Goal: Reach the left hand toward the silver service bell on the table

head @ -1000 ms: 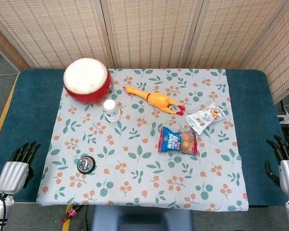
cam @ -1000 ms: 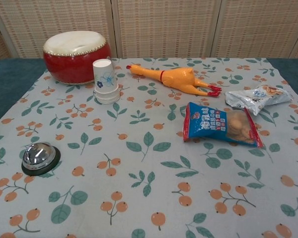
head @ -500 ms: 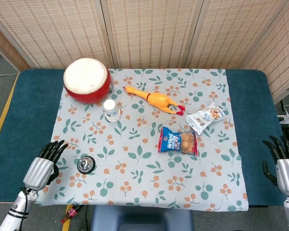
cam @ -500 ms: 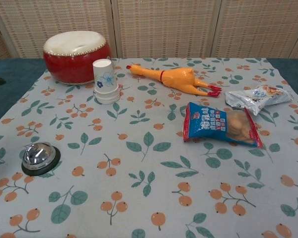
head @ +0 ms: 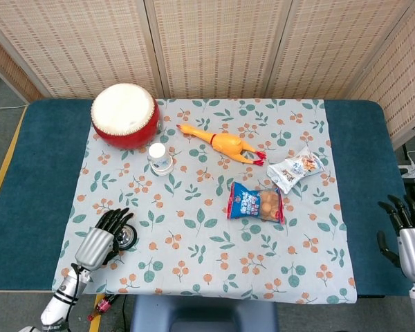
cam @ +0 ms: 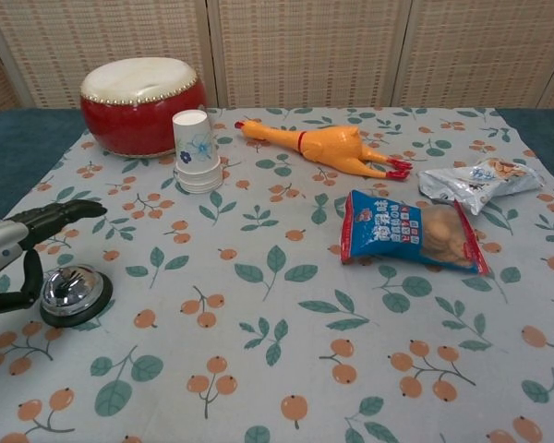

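Silver service bell (cam: 72,290) sits on the near-left part of the floral tablecloth (cam: 286,305), well apart from the other items; the polished dome stands on a dark round base, upright. In the head view the bell (head: 126,237) is partly covered by the fingers. Judgement: rigid metal, compact, probably fairly heavy for its size; the dome looks smooth and slippery, so a side grasp on it would likely slide off. Best contact is a downward press on the top button at the dome's centre, or, if lifting were wanted, a pinch at the base rim where there is an edge. The cloth underneath could shift or wrinkle if the bell is pushed sideways. Left hand (cam: 14,254) is just beside and partly over the bell: fingers extended and spread above it, thumb curled down at the bell's left side, holding nothing; whether the thumb touches the base cannot be told. The reach looks nearly complete. Right hand (head: 409,235) rests at the far right edge of the table, fingers apart, empty, well away from everything. Farther out: paper cup (cam: 196,149) and red drum (cam: 140,103) at the back left, rubber chicken (cam: 319,146) mid-back, blue snack bag (cam: 408,230) and silver snack bag (cam: 475,179) to the right.
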Motion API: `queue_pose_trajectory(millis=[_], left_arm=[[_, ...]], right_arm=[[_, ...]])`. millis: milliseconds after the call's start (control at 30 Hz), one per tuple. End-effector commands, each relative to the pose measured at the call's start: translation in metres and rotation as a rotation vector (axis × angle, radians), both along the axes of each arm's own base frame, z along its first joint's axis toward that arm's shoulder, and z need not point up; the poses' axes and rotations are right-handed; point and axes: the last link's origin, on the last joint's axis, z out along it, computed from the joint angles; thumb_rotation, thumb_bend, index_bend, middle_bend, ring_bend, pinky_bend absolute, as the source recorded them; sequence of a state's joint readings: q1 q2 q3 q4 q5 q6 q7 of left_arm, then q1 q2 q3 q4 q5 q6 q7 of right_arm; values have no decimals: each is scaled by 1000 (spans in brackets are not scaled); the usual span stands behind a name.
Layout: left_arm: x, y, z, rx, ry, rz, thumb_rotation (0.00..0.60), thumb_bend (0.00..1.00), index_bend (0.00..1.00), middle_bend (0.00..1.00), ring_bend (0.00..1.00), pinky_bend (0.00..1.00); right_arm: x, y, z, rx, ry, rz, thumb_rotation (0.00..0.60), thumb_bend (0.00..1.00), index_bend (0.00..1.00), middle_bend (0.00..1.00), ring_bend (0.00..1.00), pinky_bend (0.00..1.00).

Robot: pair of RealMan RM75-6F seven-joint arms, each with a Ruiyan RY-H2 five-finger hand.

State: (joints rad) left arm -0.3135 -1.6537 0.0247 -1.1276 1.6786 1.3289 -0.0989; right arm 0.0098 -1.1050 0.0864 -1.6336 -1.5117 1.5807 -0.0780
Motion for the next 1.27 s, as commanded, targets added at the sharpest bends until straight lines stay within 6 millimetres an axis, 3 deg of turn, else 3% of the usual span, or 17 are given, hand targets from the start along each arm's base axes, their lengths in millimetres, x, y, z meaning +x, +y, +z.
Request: queue_pose_trajectory(millis=[33, 333, 533, 667, 767, 933, 1033, 1267], left_arm=[[-2, -9, -24, -49, -39, 9, 600, 1000, 0, 0, 0, 86], [-11, -14, -53, -98, -9, 6, 600, 1000, 0, 0, 0, 83], [-13, -9, -48, -66, -21, 6, 600, 1000, 0, 0, 0, 83], [-9, -1, -20, 20, -29, -45, 600, 1000, 0, 0, 0, 83], [-10, 3, 17, 94, 13, -84, 600, 1000, 0, 0, 0, 83], [-29, -5, 86, 144, 173, -9, 600, 1000, 0, 0, 0, 156], [-41, -17, 113, 166, 206, 96, 600, 1000, 10, 19, 9, 214], [-58, -29, 128, 217, 226, 180, 600, 1000, 53, 105, 41, 237]], right_arm=[[0, 0, 0, 8, -1, 0, 600, 440, 201, 95, 0, 153], [0, 0, 0, 24, -5, -6, 600, 441, 201, 95, 0, 153], [-1, -1, 1, 27, -7, -9, 600, 440, 201, 95, 0, 153], [-1, -2, 1, 27, -12, -10, 600, 441, 201, 95, 0, 153], [-1, -4, 1, 27, -14, -15, 600, 441, 201, 95, 0, 153], [-2, -6, 0, 32, -9, -24, 600, 441, 201, 95, 0, 153], [-1, -6, -2, 31, -3, -23, 600, 441, 201, 95, 0, 153], [-1, -6, -5, 13, 13, -14, 600, 441, 200, 95, 0, 153]])
